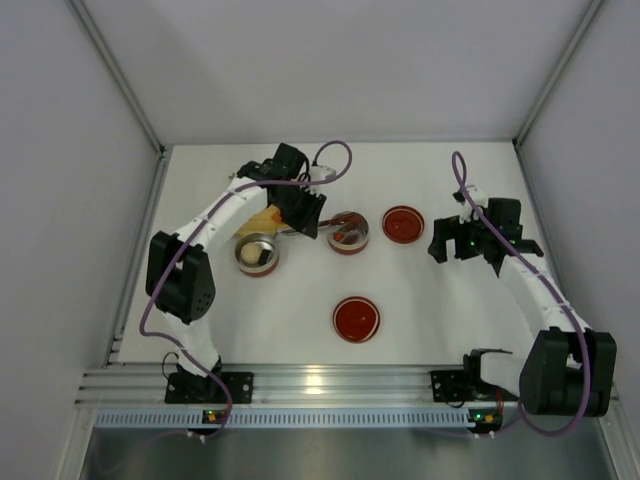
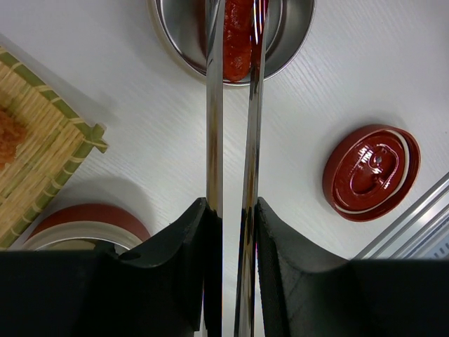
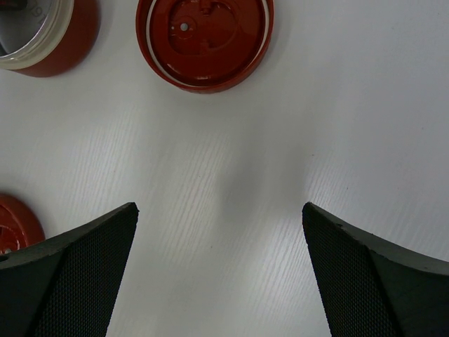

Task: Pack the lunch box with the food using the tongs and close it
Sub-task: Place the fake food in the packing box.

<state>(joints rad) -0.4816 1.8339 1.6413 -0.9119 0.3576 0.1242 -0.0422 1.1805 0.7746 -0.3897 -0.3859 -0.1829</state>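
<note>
My left gripper [image 2: 231, 205] is shut on the slender metal tongs [image 2: 213, 119], squeezing their two arms close together. The tong tips reach into a steel-lined lunch box bowl [image 2: 295, 38], where a red piece of food [image 2: 237, 35] sits between them. In the top view this gripper [image 1: 308, 218] hangs just left of that bowl [image 1: 362, 243]. A second bowl [image 1: 257, 254] holds a whitish ball [image 1: 248, 256]. An orange piece [image 2: 7, 133] lies on the yellow mat [image 2: 42, 154]. My right gripper [image 3: 219, 210] stands open over bare table at the right [image 1: 463, 243], holding nothing.
Two red lids lie on the table, one beside the right gripper [image 1: 403, 223] and one near the front middle [image 1: 356, 318]. The left arm covers most of the mat [image 1: 263, 217]. White walls close in the table's sides and back.
</note>
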